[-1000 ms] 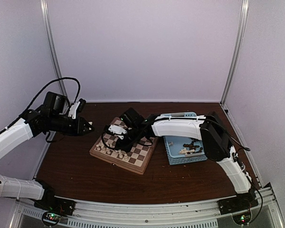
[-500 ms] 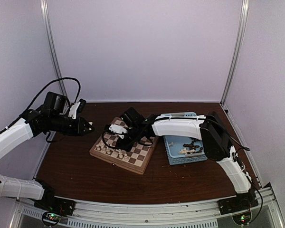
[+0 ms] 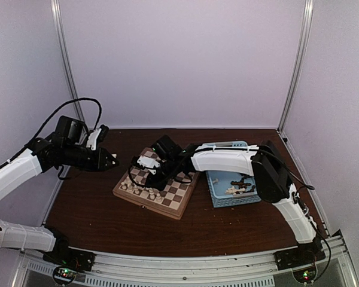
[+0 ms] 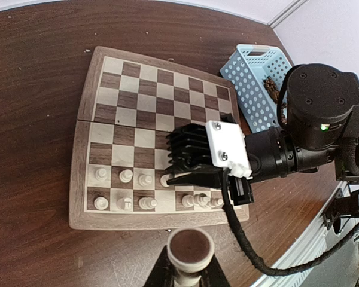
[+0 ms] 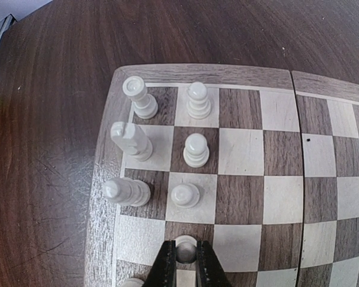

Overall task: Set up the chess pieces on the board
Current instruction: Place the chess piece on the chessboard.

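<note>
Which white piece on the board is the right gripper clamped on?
The cream piece pinched in the right gripper, fourth along the inner row. The other three in that row stand free, untouched.

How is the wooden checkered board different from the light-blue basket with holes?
The flat wooden chessboard with tan and brown squares has no walls; the light-blue perforated plastic basket is a walled box. On the chessboard, cream-white chess pieces stand in rows; in the basket, dark and cream pieces lie jumbled. Both sit on the dark brown table.
</note>
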Controlling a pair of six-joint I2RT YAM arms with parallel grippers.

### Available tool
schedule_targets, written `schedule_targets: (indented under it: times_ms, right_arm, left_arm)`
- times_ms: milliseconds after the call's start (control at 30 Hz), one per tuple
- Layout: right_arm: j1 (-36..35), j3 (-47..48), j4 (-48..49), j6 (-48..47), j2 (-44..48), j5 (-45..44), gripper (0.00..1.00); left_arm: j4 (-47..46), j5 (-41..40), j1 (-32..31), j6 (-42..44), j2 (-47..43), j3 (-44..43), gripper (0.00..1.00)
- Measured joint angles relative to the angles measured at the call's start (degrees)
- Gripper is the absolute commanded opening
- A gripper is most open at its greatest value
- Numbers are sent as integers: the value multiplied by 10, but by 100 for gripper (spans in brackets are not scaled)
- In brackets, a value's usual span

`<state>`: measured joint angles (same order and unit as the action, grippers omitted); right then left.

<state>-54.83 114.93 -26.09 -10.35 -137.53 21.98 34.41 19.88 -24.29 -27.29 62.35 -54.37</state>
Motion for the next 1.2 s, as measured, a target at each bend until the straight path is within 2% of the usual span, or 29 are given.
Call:
schedule_targets:
  times_ms: [100,233,633,800,967,1200]
  right_arm:
    - [0,1,1,0,-1,0,17]
    - [0,3,1,-3,-4,-2,34]
    - [3,3,-3,-2,-9,-13,38]
    - [16,3,-4,-4,-4,-12,48]
    - [26,3,-10,-11,28,-11,49]
    - [38,-20,2,-11,123,7,48]
  left_arm:
    - [0,0,0,0,0,3,8]
    - [0,0,0,2,0,6,8]
    - [0,0,0,3,0,6,9]
    - [0,0,0,3,0,6,9]
    - [0,1,0,3,1,6,9]
    - [-1,13,0,-1,13,6,9]
